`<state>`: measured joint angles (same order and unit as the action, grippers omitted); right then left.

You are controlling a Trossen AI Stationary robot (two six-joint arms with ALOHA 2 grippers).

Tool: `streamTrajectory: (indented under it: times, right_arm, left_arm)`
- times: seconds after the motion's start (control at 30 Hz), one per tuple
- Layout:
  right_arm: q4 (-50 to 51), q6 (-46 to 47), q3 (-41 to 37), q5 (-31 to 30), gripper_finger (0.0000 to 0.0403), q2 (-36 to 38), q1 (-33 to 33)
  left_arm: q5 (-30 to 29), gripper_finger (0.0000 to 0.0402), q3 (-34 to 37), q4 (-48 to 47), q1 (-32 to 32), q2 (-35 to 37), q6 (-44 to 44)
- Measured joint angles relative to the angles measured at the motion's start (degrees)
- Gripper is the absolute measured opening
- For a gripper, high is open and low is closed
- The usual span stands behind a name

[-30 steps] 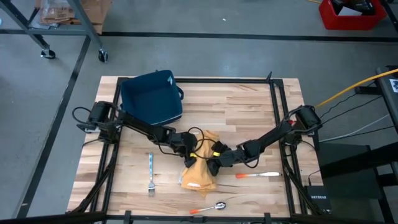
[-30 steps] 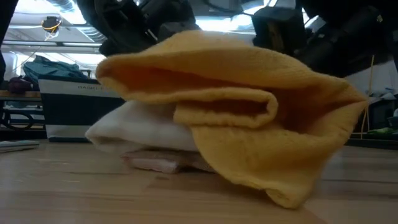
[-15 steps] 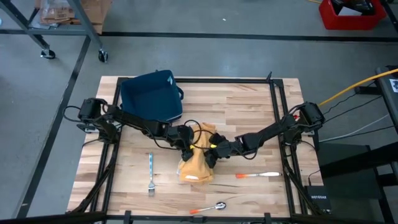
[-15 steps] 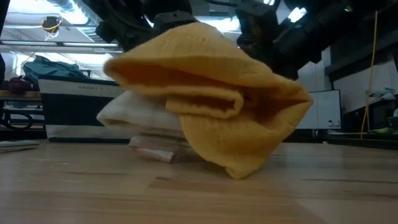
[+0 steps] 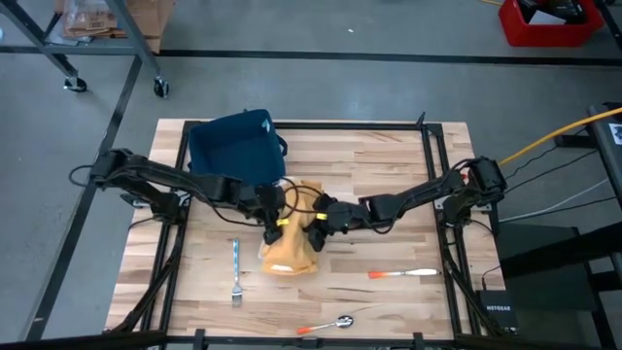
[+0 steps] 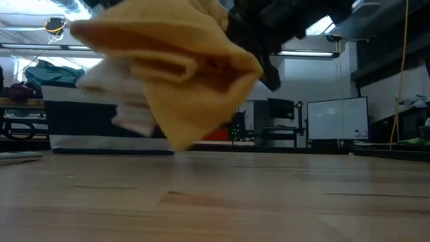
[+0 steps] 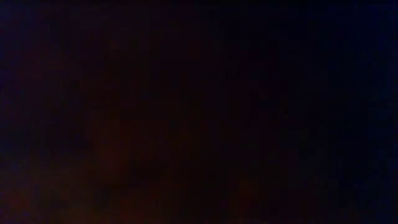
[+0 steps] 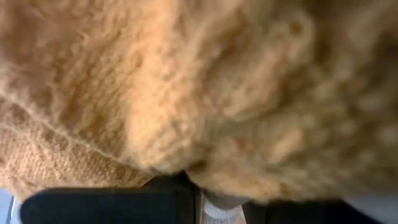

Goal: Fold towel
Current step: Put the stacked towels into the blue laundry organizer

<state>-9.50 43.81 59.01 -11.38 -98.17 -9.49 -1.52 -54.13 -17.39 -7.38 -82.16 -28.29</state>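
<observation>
I am seeing 1 yellow towel [image 5: 290, 248], 1 fork [image 5: 235, 269], 1 knife and 1 spoon [image 5: 403, 274]. My left gripper [image 5: 273, 227] and right gripper [image 5: 321, 225] are each pinching the bunched, folded-over towel clear of the table [image 5: 379, 165].

a light wooden butcher-block counter [image 5: 389, 175] stands on a grey concrete floor [image 5: 321, 87], ringed by a black metal frame. a dark line runs across the floor beyond the counter's far edge. a metal cart leg with a caster wheel [image 5: 160, 87] stands at the far left, a cardboard box [image 5: 146, 15] behind it. a red bin [image 5: 549, 21] sits at the far right corner, and a yellow cable [image 5: 544, 141] crosses the floor on the right. level across the counter, the room shows computer monitors [image 6: 332, 117], a dark cabinet [image 6: 80, 124] and bright ceiling lights [image 6: 316, 23].
</observation>
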Motion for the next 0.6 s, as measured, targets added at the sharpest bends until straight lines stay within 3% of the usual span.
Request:
streamTrajectory:
  times: [0.37, 0.6]
  right_arm:
    - [23.39, -10.22, 16.22, 5.67, 0.0073, 0.18, 6.12]
    - [25.49, -17.05, 24.16, 9.86, 0.0073, 0.22, 10.90]
  left_arm:
    - [-2.98, 0.0059, -0.09, -3.06, 3.02, 8.56, 5.06]
    - [-6.65, 0.0059, -0.22, -4.54, 6.19, 16.44, 7.88]
